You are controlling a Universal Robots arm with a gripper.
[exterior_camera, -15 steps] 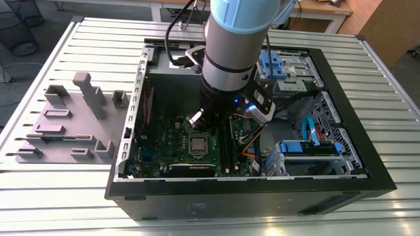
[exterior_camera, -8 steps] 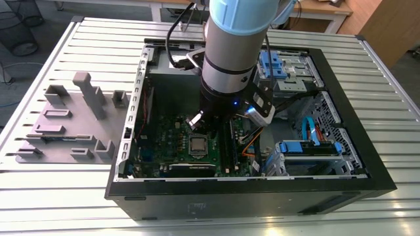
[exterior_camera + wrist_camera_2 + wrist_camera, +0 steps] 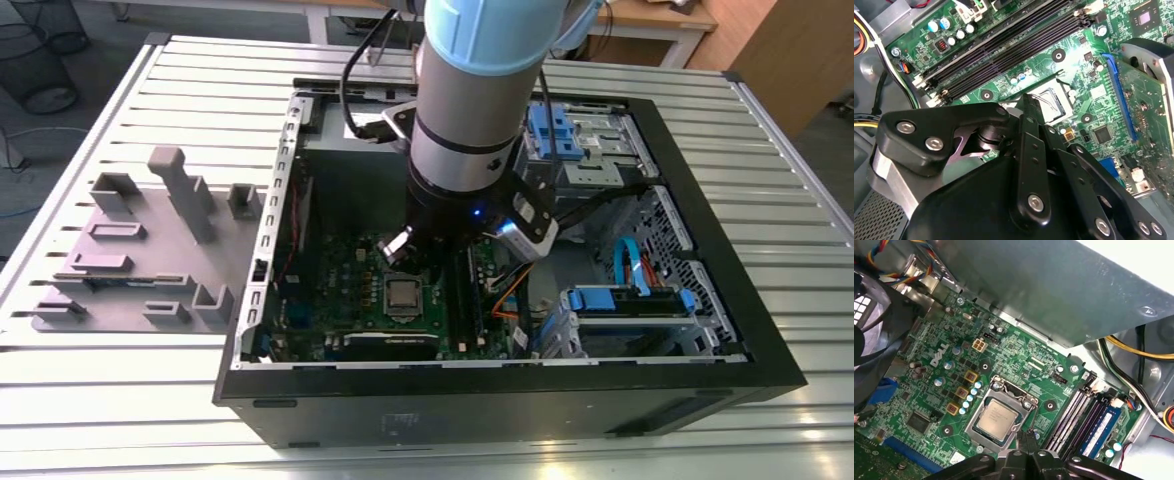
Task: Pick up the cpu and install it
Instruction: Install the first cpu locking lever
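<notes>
Hovering hand (image 3: 1026,442), cpu (image 3: 997,418) socketed just beside

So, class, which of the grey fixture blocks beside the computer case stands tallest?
The narrow upright post on the grey fixture plate; it rises well above the low blocks around it.

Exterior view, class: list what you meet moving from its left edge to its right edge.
Grey fixture blocks → motherboard → cpu seated in its socket → blue drive bay → computer case's right wall.
</notes>
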